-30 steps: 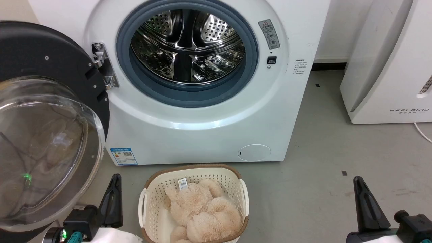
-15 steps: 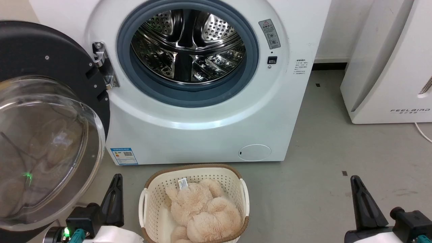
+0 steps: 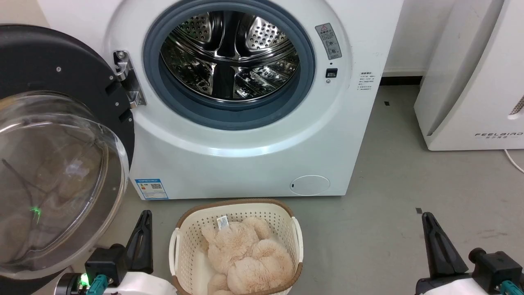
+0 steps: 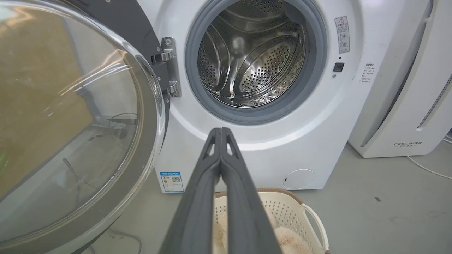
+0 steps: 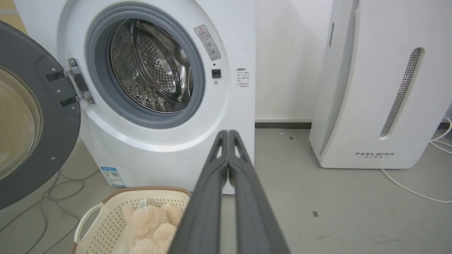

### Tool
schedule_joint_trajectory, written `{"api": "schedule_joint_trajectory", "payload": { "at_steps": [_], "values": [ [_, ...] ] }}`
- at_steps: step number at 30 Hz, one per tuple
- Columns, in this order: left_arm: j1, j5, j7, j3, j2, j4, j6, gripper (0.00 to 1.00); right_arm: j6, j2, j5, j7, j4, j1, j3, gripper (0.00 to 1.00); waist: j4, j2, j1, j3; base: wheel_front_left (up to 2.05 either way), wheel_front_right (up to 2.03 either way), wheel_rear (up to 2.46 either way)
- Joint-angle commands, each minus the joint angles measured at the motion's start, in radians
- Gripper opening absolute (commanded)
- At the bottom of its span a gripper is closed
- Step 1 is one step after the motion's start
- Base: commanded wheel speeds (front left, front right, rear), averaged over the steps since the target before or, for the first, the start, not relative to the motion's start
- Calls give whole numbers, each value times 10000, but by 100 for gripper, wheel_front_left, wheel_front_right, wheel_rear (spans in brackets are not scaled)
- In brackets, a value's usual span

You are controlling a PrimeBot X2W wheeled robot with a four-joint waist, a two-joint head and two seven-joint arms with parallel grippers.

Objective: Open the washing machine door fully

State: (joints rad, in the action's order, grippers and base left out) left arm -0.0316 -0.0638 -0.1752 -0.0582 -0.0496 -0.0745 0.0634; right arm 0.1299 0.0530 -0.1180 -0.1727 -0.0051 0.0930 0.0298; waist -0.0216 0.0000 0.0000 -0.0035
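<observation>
At my nine o'clock the washing machine door (image 3: 49, 57) stood swung wide on its hinge (image 3: 127, 84), inner face toward me. Its left side and bottom ran out of the head view. Through the glass bowl (image 3: 53, 172) I could make out only brownish blurs and a small green glint.

My left tool (image 3: 145, 215), at seven o'clock, had its fingers pressed together and held nothing. It sat near the door's lower rim but apart from it, and its body was cut off by the bottom edge.

At twelve o'clock the washing machine (image 3: 245, 164) showed its open mouth, the grey rubber ring (image 3: 229, 118) and the steel drum (image 3: 229, 57). Its top was out of frame, and the print on the blue label (image 3: 151, 189) was too small to read.

At six o'clock, on the floor (image 3: 409, 176) just before the machine, a cream basket (image 3: 182, 229) held a beige plush toy (image 3: 245, 256); the basket's near rim was cut off.

My right tool (image 3: 425, 217), at five o'clock, was likewise closed on nothing, over the floor and well apart from the basket.

At two o'clock a white FEELBIRD appliance (image 3: 470, 82) ran off the top and right edges.
</observation>
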Motion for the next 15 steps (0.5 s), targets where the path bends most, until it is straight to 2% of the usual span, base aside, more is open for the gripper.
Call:
{"api": "schedule_joint_trajectory", "payload": {
  "at_steps": [1, 15],
  "values": [
    [98, 45, 30, 7, -5, 52, -50, 0, 3, -10, 126, 28, 10, -179, -20, 0, 1, 0, 0, 0, 0, 0, 0],
    [134, 145, 321, 104, -5, 169, -149, 0, 4, -13, 304, 315, 17, -306, -67, 0, 37, 0, 0, 6, 0, 0, 0]
  ]
}}
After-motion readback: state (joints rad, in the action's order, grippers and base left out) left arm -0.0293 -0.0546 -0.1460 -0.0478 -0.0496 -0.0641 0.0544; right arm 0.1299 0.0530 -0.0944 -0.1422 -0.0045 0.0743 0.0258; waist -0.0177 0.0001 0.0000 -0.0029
